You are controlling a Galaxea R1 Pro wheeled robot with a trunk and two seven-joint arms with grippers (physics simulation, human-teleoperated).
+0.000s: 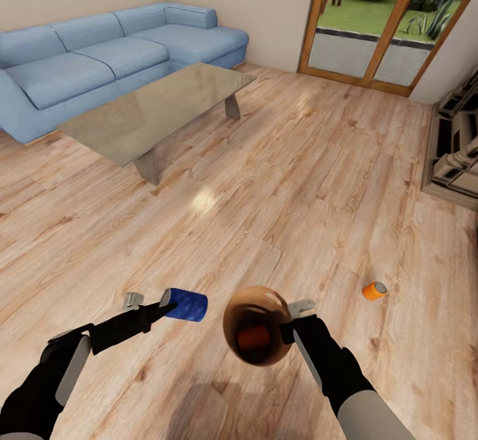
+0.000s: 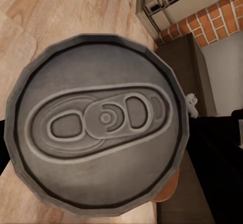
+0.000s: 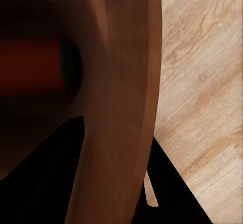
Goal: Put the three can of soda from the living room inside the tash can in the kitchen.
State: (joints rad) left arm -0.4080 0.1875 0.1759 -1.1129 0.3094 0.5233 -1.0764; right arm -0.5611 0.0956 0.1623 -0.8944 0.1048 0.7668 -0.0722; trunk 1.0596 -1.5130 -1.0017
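Note:
My left gripper [image 1: 157,304] is shut on the dark blue can of soda [image 1: 186,304], held on its side low over the plank floor. Its silver top [image 2: 98,127] faces the left wrist camera. Beside it, my right gripper [image 1: 296,316] is shut on the rim of the tash can [image 1: 238,307], which is tipped with its brown inside toward me. An orange can of soda [image 1: 253,338] lies inside it, also seen as a red-orange can [image 3: 30,67] past the bin's wall [image 3: 121,82]. A second orange can [image 1: 374,290] lies on the floor to the right.
A glass-topped coffee table [image 1: 159,111] stands ahead on the left, with a blue corner sofa [image 1: 99,62] behind it. Glass doors [image 1: 378,35] to a garden are at the far right. A low cabinet [image 1: 455,154] lines the right wall. Open wood floor lies between.

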